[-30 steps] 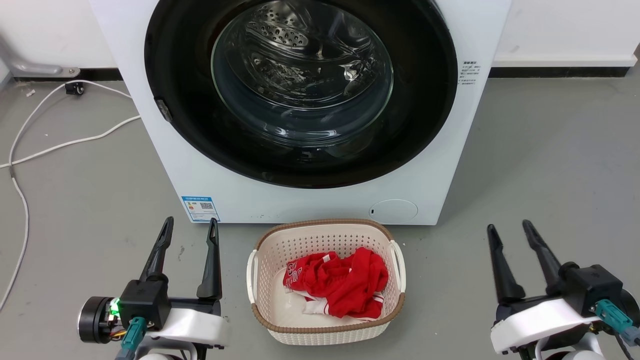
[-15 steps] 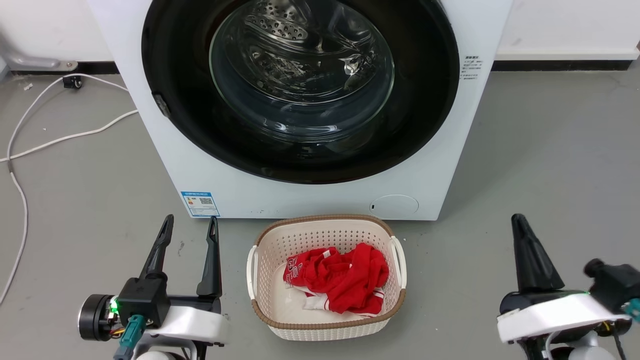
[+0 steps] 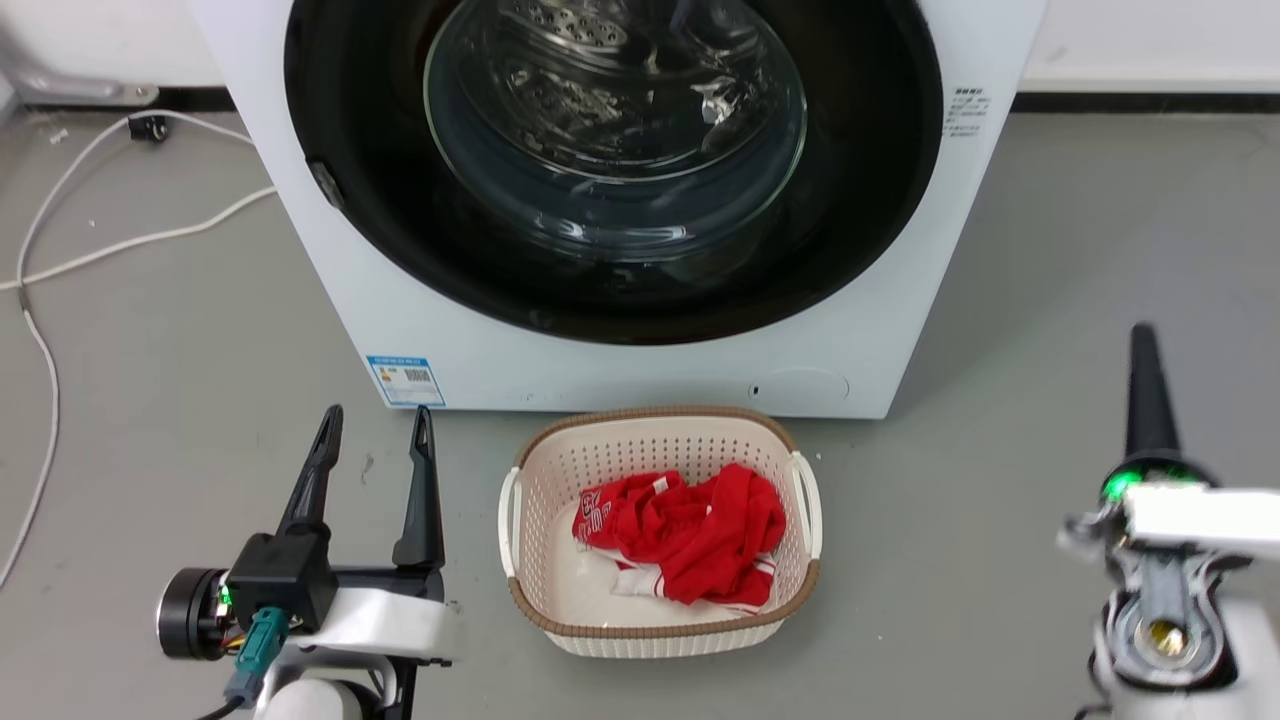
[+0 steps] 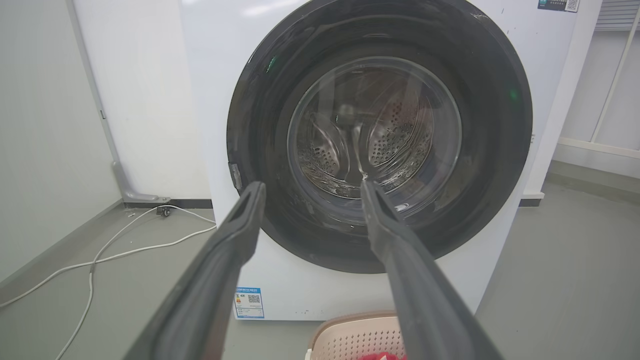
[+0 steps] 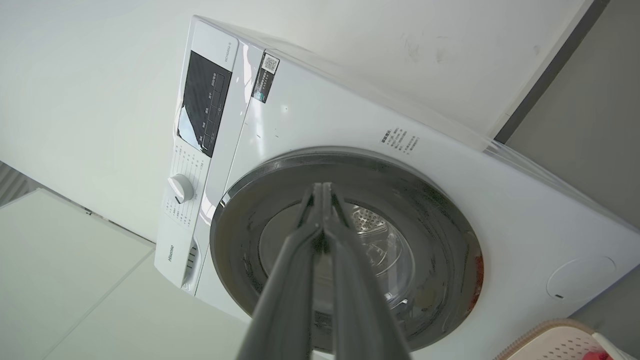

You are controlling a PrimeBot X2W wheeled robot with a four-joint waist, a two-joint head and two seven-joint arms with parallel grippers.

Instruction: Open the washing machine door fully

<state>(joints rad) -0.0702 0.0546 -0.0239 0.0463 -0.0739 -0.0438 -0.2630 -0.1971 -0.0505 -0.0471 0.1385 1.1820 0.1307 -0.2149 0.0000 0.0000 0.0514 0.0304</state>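
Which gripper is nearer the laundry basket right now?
Left. The left gripper hangs open just off the left side of the laundry basket, its fingers pointing at the washing machine. The right gripper is shut and much farther out beyond the right side.

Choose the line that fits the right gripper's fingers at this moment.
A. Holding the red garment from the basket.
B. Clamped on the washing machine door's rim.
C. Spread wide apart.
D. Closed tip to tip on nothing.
D: in the right wrist view the right gripper shows its fingers meeting at the tips with nothing between them, and the washing machine door lies beyond them, untouched.
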